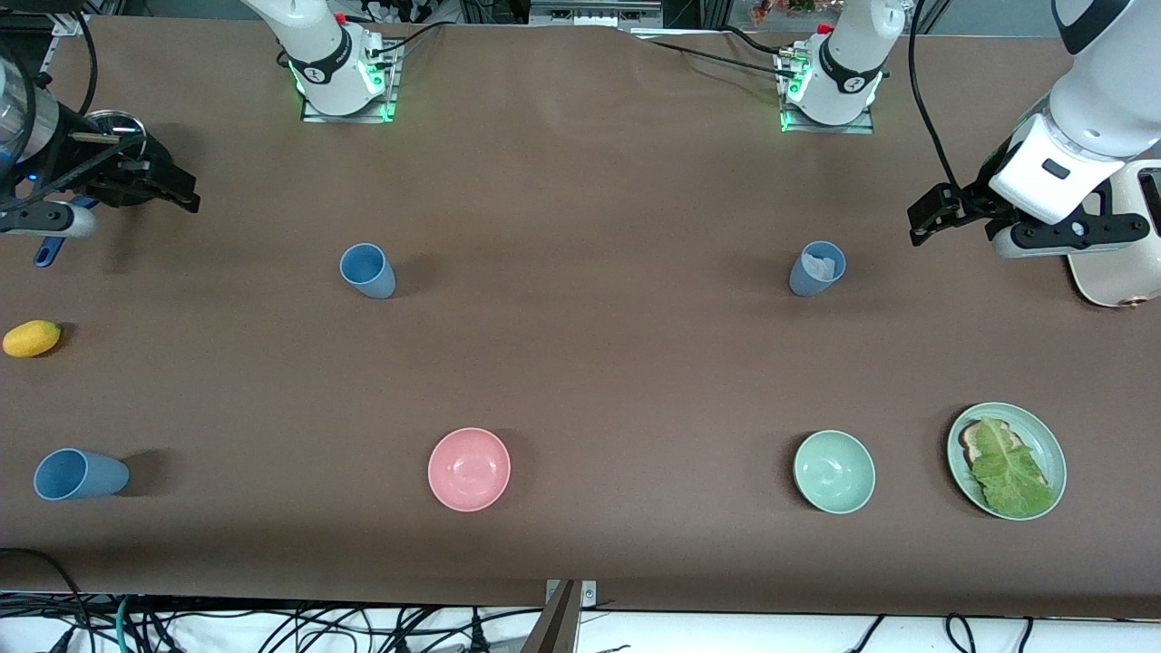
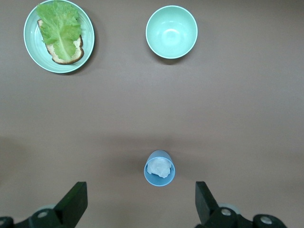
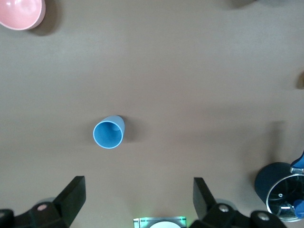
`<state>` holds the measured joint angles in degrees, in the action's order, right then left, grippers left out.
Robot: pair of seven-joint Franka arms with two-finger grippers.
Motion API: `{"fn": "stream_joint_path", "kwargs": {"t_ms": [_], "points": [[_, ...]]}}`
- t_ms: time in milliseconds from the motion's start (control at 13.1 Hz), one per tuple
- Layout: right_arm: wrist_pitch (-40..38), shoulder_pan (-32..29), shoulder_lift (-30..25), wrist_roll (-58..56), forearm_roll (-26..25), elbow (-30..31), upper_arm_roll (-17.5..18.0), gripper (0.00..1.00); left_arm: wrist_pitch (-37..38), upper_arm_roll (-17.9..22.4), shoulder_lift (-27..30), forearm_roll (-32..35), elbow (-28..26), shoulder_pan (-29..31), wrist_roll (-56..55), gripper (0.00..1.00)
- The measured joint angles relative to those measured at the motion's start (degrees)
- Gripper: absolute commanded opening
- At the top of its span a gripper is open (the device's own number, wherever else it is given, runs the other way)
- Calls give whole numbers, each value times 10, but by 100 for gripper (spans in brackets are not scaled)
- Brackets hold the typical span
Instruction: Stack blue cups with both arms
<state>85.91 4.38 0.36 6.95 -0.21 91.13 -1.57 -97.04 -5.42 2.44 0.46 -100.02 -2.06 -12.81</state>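
Note:
A sky-blue cup (image 1: 367,270) stands on the brown table toward the right arm's end; it also shows in the right wrist view (image 3: 109,132). A duller grey-blue cup (image 1: 816,268) with a white crumpled wad inside stands toward the left arm's end and shows in the left wrist view (image 2: 159,167). A third blue cup (image 1: 80,474) sits near the front edge at the right arm's end. My left gripper (image 1: 927,220) (image 2: 140,204) is open and empty, up in the air beside the grey-blue cup. My right gripper (image 1: 180,192) (image 3: 137,202) is open and empty, away from the sky-blue cup.
A pink bowl (image 1: 469,469) and a pale green bowl (image 1: 834,471) sit near the front. A green plate (image 1: 1048,440) holds toast and lettuce. A yellow fruit (image 1: 32,338) and a lidded pot (image 3: 280,187) are at the right arm's end. A white appliance (image 1: 1116,263) is at the left arm's end.

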Motion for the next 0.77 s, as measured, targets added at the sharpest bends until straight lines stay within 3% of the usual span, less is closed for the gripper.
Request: {"fn": "stream_joint_path", "kwargs": {"t_ms": [383,766], "points": [[2,-9,0,-2,-3,-55,-44,100,0,0,0,0,0,0,0,100],[5,-9,19,-1,-15,-56,-44,100,3,0,-3,0,-1,-2,0,100]]}}
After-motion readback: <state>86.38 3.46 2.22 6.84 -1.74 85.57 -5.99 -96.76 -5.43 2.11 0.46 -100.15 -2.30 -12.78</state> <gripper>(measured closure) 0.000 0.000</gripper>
